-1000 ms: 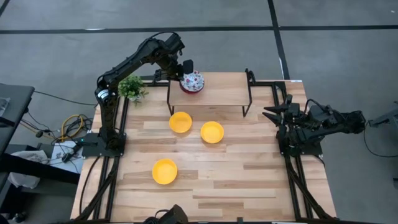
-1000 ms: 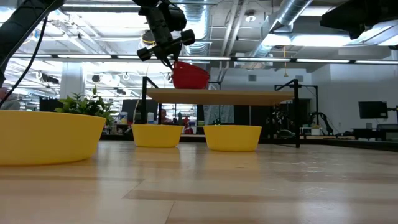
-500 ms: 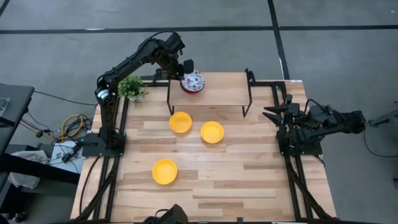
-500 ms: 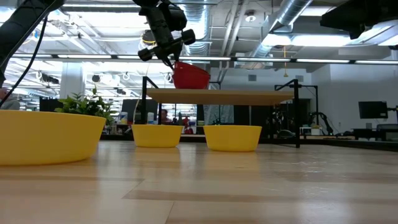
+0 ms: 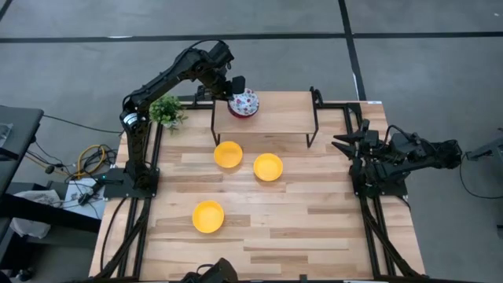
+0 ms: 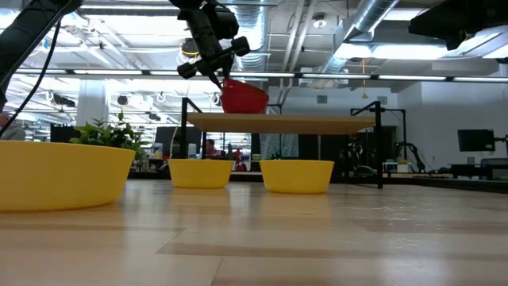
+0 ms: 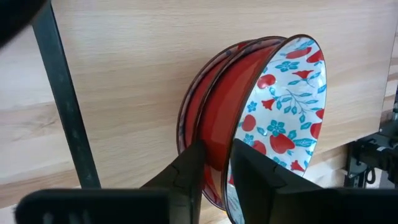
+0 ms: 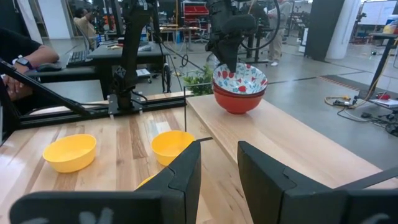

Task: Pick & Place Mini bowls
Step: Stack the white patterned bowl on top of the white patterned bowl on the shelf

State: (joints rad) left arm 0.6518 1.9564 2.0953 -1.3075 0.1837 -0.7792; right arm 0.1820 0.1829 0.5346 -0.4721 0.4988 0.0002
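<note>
step: left gripper (image 7: 214,165) pinches top red-and-blue floral white bowl's (image 7: 283,118) rim on the raised wooden shelf (image 5: 275,110) | next: likely let go of it on the nested stack | right gripper (image 8: 217,165) part-open, empty, right of shelf

Stacked bowls (image 5: 244,104) on shelf (image 5: 283,114)

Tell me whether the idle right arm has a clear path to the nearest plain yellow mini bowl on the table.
Probably yes. The right gripper rests open at the table's right edge, and only bare wood lies between it and the yellow bowl; the raised shelf stands behind.
</note>
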